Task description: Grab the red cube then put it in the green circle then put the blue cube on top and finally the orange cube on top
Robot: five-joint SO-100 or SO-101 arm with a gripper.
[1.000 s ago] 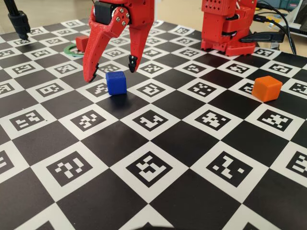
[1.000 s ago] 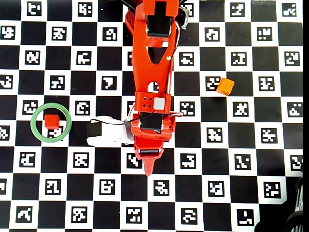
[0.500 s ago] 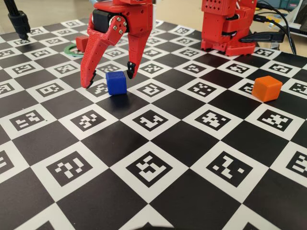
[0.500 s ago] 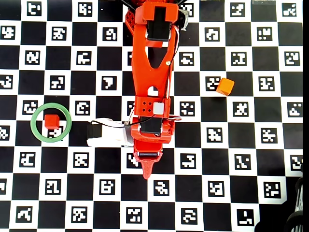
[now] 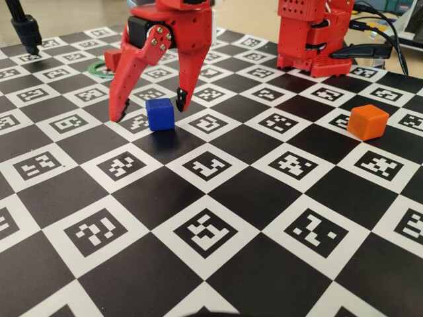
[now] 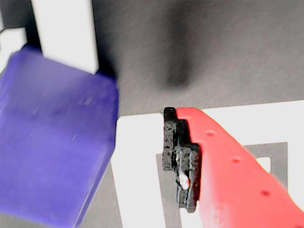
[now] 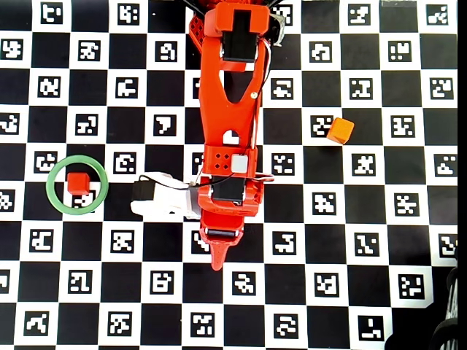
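A red robot arm reaches out over a black-and-white checkered board (image 5: 218, 198) printed with square marker patterns. In the fixed view its gripper (image 5: 149, 109) points down with the two fingers spread wide apart, holding nothing; the long finger's tip sits low to the left of the blue cube (image 5: 160, 113) and the shorter, black-tipped finger hangs just off the cube's upper right corner, so the cube lies between them, resting on the board. Whether either finger touches the cube cannot be told. The wrist view shows the blue cube (image 6: 52, 142) large and blurred at the left, with the red finger and its black pad (image 6: 180, 161) to its right and a strip of board showing between them. In the overhead view the arm covers the blue cube, and only one red fingertip pokes out below the wrist. The red cube (image 7: 77, 182) sits inside the green circle (image 7: 52, 197), well to the left of the arm in the overhead view, and shows only partly behind the gripper in the fixed view. The orange cube (image 5: 368, 121) stands alone on the board, well to the right of the gripper, also visible from overhead (image 7: 340, 130)
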